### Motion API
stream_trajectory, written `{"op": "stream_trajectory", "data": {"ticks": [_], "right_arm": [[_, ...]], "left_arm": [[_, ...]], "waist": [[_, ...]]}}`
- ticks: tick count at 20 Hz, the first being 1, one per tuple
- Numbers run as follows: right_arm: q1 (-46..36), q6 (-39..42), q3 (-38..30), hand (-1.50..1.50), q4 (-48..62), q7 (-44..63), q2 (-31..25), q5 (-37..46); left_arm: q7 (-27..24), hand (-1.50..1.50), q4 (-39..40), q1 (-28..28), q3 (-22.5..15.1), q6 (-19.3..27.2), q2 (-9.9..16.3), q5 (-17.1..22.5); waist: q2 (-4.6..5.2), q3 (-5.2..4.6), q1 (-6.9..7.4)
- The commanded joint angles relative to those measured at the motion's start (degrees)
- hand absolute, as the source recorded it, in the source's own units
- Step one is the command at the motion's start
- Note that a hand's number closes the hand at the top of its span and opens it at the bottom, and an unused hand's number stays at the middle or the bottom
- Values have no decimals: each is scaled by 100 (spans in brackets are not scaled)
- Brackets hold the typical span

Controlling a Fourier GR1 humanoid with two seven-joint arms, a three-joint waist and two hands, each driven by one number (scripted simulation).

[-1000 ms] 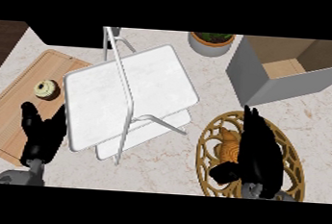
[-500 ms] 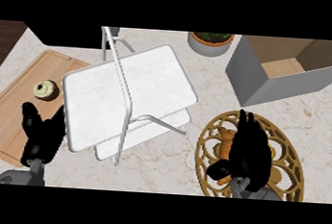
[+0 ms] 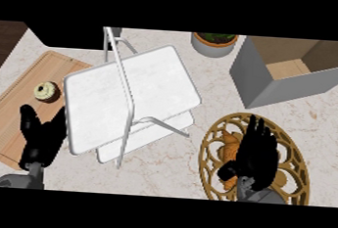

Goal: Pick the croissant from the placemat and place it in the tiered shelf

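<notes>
Right hand (image 3: pixel 255 155), fingers straight and spread, hovers over the croissant (image 3: pixel 232 145) on the gold placemat (image 3: pixel 214 153); left hand (image 3: pixel 41 136) rests open.

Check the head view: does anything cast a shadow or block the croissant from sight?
Head view: lighting is flat, with no clear shadow or glare on the counter; the right hand covers part of the croissant on the round golden placemat; the white tiered shelf is unobstructed.
</notes>
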Motion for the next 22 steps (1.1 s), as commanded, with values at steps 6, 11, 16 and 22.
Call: {"op": "stream_trajectory", "data": {"ticks": [6, 11, 16, 22], "right_arm": [[-53, -308, -410, -150, 453, -276, 163, 200], [178, -653, -71, 150, 1071, -597, 173, -89], [-221, -157, -272, 150, 1520, -1179, 166, -368], [-34, -664, 611, 150, 1044, -903, 168, -337]], "left_arm": [[159, 0, 34, -84, 299, -221, -229, -257], [62, 0, 341, -250, 454, -424, -124, -208], [31, 0, -43, 65, 271, -225, -304, -403], [63, 0, -101, 145, 320, -324, -385, -352]], "waist": [[5, -5, -2], [15, -5, -7], [13, -4, 20], [3, -5, 20]]}}
